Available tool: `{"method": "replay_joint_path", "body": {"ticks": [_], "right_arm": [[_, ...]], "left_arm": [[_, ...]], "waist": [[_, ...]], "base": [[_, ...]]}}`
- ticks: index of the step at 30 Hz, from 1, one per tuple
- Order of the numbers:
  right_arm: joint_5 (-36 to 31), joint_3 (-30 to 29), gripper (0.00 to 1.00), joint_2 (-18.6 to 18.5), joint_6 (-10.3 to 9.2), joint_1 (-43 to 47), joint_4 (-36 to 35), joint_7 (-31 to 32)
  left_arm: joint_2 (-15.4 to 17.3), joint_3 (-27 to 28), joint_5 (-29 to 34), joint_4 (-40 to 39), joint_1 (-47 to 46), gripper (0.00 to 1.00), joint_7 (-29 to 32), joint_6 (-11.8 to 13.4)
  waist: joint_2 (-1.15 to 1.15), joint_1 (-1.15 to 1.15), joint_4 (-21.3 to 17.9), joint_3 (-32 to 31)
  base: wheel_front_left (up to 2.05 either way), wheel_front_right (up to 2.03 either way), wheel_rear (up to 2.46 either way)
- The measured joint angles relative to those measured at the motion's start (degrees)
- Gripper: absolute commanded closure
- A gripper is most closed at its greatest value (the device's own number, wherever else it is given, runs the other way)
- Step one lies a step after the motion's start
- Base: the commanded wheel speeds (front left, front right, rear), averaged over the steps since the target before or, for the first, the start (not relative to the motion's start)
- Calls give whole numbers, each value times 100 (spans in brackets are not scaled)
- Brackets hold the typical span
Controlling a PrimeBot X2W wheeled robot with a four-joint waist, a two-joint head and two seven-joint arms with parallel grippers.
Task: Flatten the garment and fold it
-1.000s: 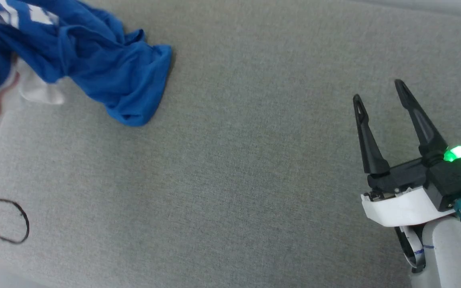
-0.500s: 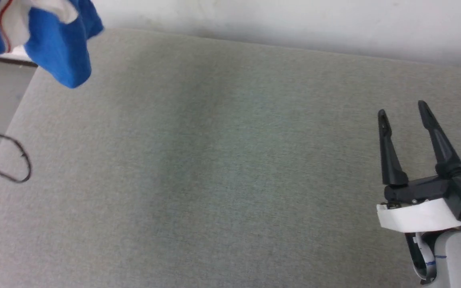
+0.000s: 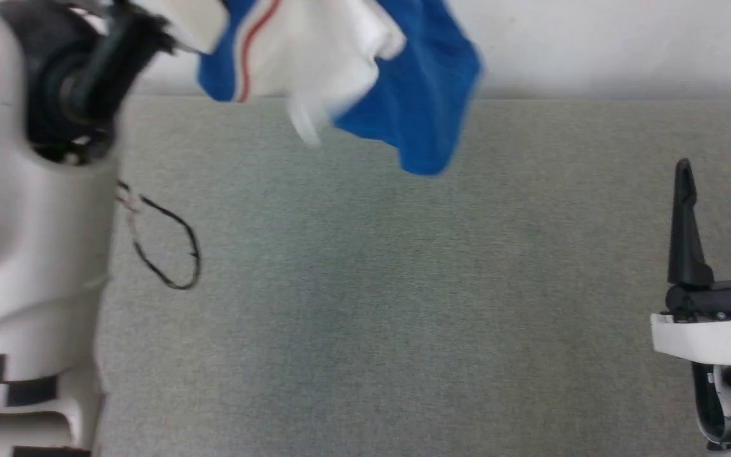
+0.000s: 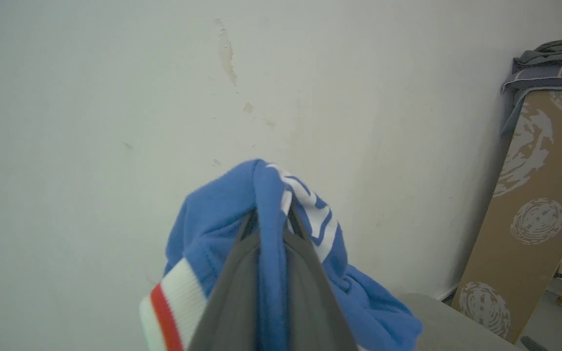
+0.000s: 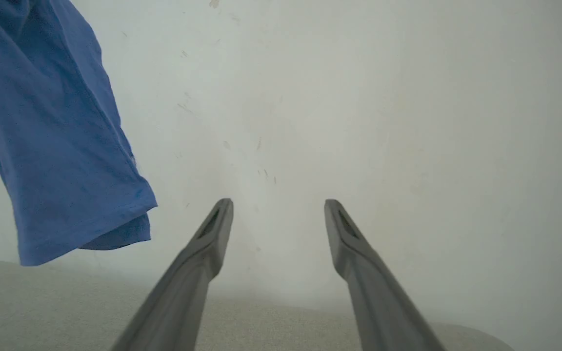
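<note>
The left claw (image 4: 272, 214) is clamped narrow on a fold of the garment (image 3: 422, 101), which is hung bunched above the tabletop (image 3: 365, 285). It is judged light, limp and soft, best taken at the dangling blue hem by the right claw (image 3: 719, 164), which is spread wide and empty.

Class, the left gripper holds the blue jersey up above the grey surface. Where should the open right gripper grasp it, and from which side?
Probably the lowest blue hem corner of the garment. It hangs free above the surface, on the side of the right gripper, so come from the robot's right, jaws astride the edge. The left gripper pinches the bunched top.
</note>
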Motion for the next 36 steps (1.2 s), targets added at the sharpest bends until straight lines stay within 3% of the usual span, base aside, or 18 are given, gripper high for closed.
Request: {"method": "replay_joint_path", "body": {"ticks": [5,14,19,25,26,27,32,36], "right_arm": [[100,-294,0,0,0,47,-67,1],[198,-409,0,-1,-1,74,-165,1],[254,-336,0,0,-1,110,-164,0],[288,-283,0,1,-1,113,-108,0],[287,-294,0,0,-1,114,-105,0],[287,-307,0,-1,-1,114,-107,0],[287,-275,0,0,-1,116,-82,0],[287,-212,0,0,-1,136,-57,0]], "left_arm": [[-474,-432,-12,-234,317,100,23,177],[-884,-1341,119,-53,1893,100,-434,197],[-858,-1894,598,760,2664,100,-788,178],[-844,-2123,726,2179,3177,100,-975,280],[-875,-2109,726,2278,3172,86,-1063,278],[-914,-2101,723,2330,3167,0,-1161,275],[-1037,-1831,573,2202,3132,0,-1806,218],[-949,-1314,388,1506,3202,0,-2483,281]], "waist": [[0,0,-301,-25],[0,0,-767,4],[0,0,-928,72],[0,0,-982,132],[0,0,-973,133],[0,1,-956,133],[0,1,-840,94],[0,0,-791,3]], "base": [[0,0,0],[0,0,0],[0,0,0],[0,0,0],[0,0,0],[0,0,0],[0,0,0],[0,0,0]]}}
